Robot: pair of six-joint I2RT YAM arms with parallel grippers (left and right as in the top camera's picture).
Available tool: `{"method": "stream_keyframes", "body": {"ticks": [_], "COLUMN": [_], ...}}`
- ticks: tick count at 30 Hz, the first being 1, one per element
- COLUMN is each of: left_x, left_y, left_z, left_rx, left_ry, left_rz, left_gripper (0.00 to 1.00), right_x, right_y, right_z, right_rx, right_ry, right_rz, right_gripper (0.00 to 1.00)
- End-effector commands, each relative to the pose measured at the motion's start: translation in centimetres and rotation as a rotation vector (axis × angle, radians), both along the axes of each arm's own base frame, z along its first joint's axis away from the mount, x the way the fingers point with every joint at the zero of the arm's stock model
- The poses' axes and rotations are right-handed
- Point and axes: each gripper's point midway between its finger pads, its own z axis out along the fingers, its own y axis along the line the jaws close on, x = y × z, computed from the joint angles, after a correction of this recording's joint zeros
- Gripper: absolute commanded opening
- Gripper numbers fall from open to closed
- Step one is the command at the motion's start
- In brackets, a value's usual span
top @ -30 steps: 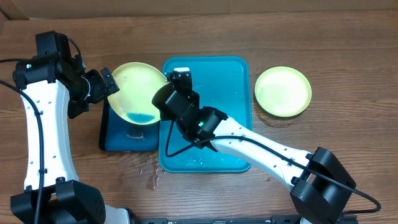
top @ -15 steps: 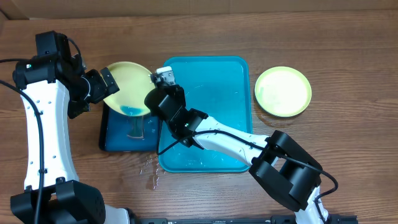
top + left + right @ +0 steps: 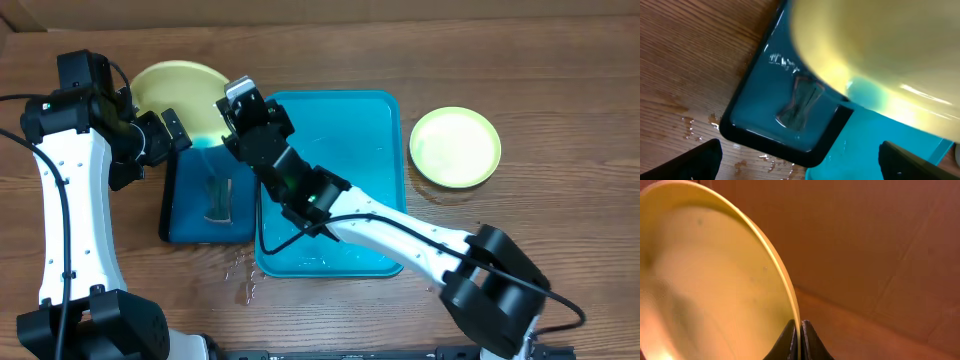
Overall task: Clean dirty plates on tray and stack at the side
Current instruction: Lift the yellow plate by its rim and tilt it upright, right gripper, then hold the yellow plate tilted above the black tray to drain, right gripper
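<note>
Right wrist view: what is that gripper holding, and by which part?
The right gripper holds the pale yellow-green plate by its rim, pinched shut on the thin edge.

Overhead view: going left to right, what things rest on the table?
Dark blue tray → turquoise tray → pale yellow-green plate. The lifted plate overlaps the dark blue tray, so it is left out.

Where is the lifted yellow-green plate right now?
Overhead, upper left: the plate is tilted over the dark blue tray's far edge, its rim pinched by the right pincer.
</note>
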Motion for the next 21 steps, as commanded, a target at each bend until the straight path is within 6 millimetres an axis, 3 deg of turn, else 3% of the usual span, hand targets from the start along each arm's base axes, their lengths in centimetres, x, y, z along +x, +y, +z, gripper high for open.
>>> {"method": "stream_keyframes", "body": {"ticks": [1,15,21], "left_x": [0.2,0.2,0.2], "left_y": [0.3,0.3,0.3], "left_z": [1.1,1.1,1.1], "left_rx": [0.014,0.014,0.014], "left_ry": [-0.033,-0.033,-0.033], "left_rz": [0.010,0.010,0.011], "left_gripper": [1.00,1.00,1.00], "right_x": [-0.5,-0.4,-0.4], "right_y": [-1.1,-1.7,-2.5], "right_z": [6.1,8.7,11.4], "right_rx": [0.023,-0.032,0.007], "right_ry": [-0.115,-0.242,-0.336], "right_rz": [-0.005,-0.035,-0.083], "right_gripper": [0.04,0.04,0.04]}}
